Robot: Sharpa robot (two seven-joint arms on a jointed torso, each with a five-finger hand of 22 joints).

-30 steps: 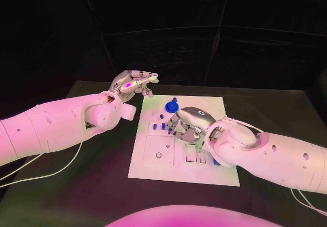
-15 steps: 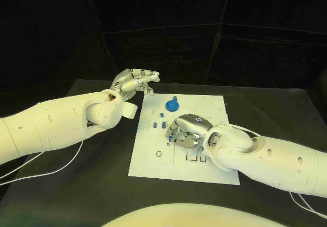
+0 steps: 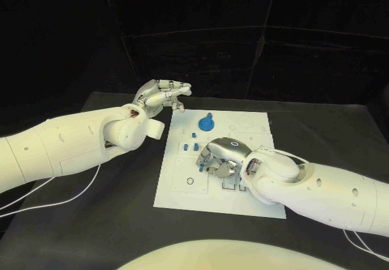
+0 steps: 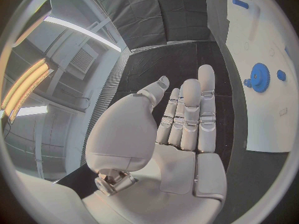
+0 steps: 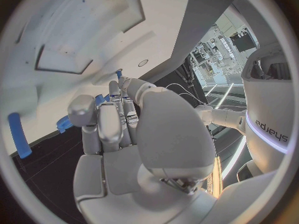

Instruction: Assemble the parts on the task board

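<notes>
The right hand (image 3: 217, 159) is down over the middle of the task board (image 3: 182, 194), fingers curled in toward the plate. In the right wrist view there's a small blue part (image 5: 65, 123) right at its fingertips (image 5: 81, 110), and it looks like it sits between the thumb and the other fingers, but honestly I can't tell if it's actually pinched or just touched. Another blue peg (image 5: 19, 134) lies on the board off to the side of that hand, well apart from the fingers.

The left hand (image 3: 162, 93) hovers above the table (image 3: 97, 225) just past the board's far left corner, holding nothing. In the left wrist view its fingers (image 4: 206, 104) are stretched out straight and held close together, with the thumb a bit apart from them.

The blue gear (image 3: 207, 122) lies on the board between the two hands, nearer the left one, and a few small blue pegs (image 3: 189, 146) stand just beyond the right hand's knuckles.
</notes>
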